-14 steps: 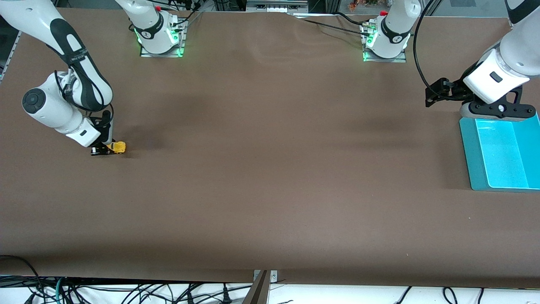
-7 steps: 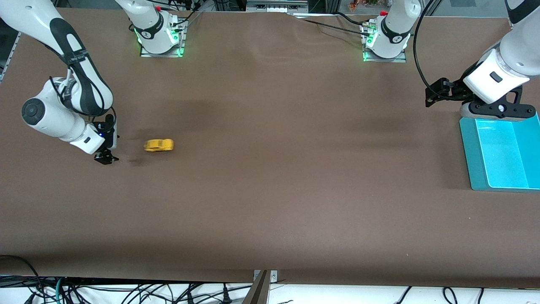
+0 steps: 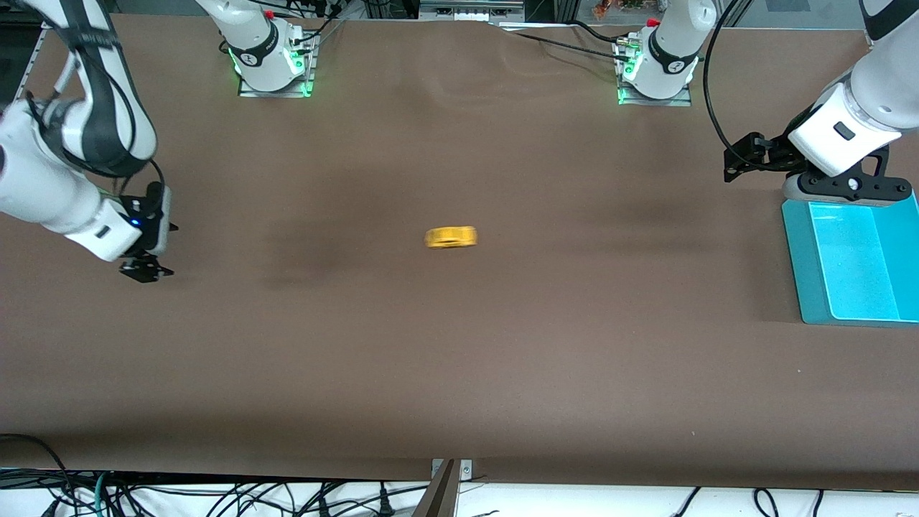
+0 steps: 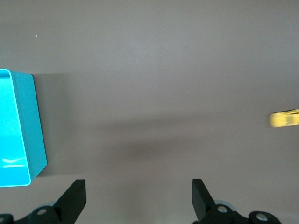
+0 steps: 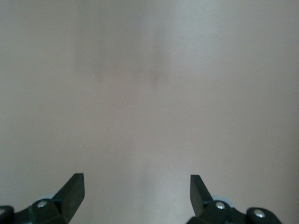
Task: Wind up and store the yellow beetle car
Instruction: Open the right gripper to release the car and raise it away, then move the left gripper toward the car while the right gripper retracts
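Brown cloth covers the whole table (image 3: 459,359), and on my screens almost nothing stands on it. I see the right gripper (image 3: 146,271) well above the cloth at the right arm's end of the table, fingers apart and holding nothing; in the right wrist view the two fingers (image 5: 72,189) frame only bare cloth. I see the left gripper (image 3: 741,159) hanging at the left arm's end, just beside the bin (image 3: 815,287), also with fingers spread wide and holding nothing. In the left wrist view its fingers (image 4: 74,198) show with the bin (image 4: 39,135) to one side and the car (image 4: 284,119) well apart from them.

On the cloth, about in the middle between the two grippers, is the car (image 3: 451,237), a small yellow blur, touched by no gripper. It is well apart from the bin, which has nothing in it that I can see.
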